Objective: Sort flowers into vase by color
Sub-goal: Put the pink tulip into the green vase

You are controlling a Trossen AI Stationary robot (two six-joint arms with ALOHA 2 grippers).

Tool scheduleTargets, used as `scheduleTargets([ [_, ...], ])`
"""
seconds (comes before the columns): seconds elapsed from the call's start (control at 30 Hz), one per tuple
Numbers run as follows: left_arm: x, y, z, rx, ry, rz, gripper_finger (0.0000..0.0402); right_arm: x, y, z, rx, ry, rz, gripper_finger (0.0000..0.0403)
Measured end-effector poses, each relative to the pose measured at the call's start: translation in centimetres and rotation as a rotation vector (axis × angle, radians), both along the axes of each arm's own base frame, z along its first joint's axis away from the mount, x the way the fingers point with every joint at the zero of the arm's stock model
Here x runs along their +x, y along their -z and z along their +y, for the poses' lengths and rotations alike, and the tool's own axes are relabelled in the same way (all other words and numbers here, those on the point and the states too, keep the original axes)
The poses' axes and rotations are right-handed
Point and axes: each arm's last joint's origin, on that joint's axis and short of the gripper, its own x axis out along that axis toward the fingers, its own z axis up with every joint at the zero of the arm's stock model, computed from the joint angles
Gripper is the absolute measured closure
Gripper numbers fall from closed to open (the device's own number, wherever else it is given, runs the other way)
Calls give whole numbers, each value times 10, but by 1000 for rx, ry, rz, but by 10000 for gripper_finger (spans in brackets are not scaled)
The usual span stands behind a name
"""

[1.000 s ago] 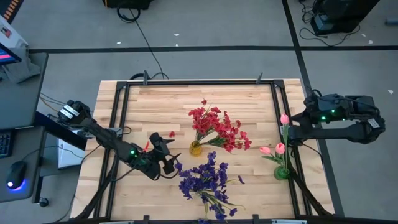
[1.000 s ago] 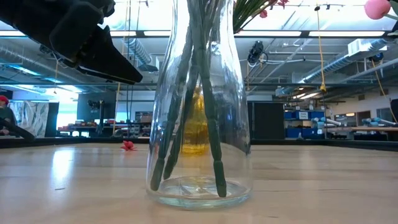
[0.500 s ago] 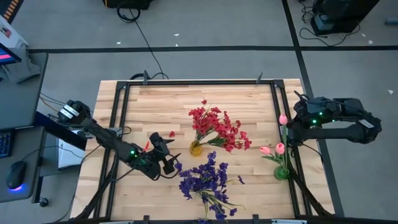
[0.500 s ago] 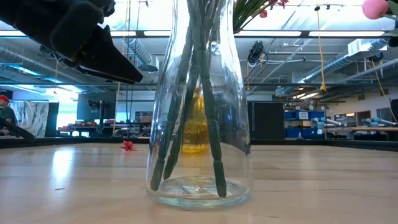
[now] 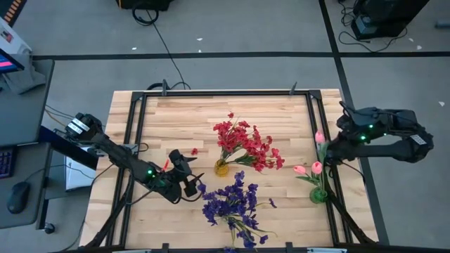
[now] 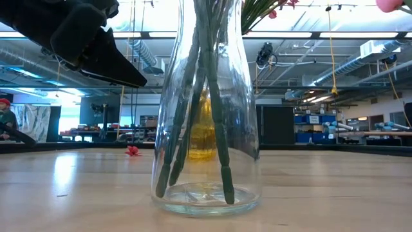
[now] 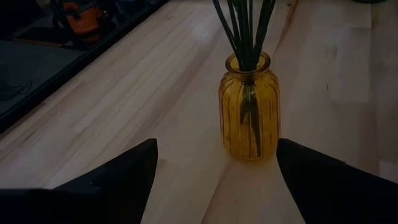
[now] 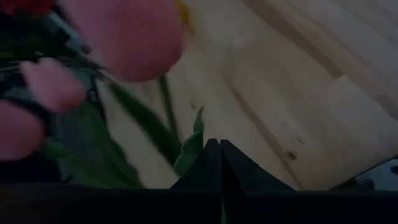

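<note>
Red flowers [image 5: 242,144] stand in a yellow vase [image 5: 221,167], which the left wrist view shows as the yellow vase [image 7: 249,106]. Purple flowers [image 5: 230,204] stand with their stem ends on the floor of a clear glass vase [image 6: 206,187]. Pink tulips [image 5: 316,167] rise from a green vase [image 5: 318,195]. My left gripper [image 5: 191,184] is open, left of the purple blooms and pointing at the yellow vase, with nothing between its fingers. My right gripper [image 5: 328,156] is shut at the table's right edge, beside the tallest tulip's stem [image 8: 166,106]. My right gripper has its shut fingertips [image 8: 211,155] right next to a green tulip leaf [image 8: 189,146]. I cannot tell whether they touch the leaf or the stem.
A loose red bloom [image 6: 132,151] lies on the wood left of the yellow vase. A black rail frame [image 5: 133,140] runs around the tabletop. Bare wood lies along the far side of the table [image 5: 183,112].
My right gripper has tipped and swung about in place by the table's right edge, its fingers still shut. The tallest pink bud has shifted a little with it. The left arm has kept still.
</note>
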Motion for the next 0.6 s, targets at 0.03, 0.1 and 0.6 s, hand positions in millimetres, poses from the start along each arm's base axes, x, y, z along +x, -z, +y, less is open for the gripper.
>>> scheduleTargets([
  [0.03,0,0,0,0,0,0,67,-1,-1,0,6,-8,-8,402],
  [0.1,0,0,0,0,0,0,67,-2,-3,1,10,-15,-18,402],
  [0.6,1,-1,0,-10,-1,-13,67,-1,-7,5,97,-128,-64,402],
])
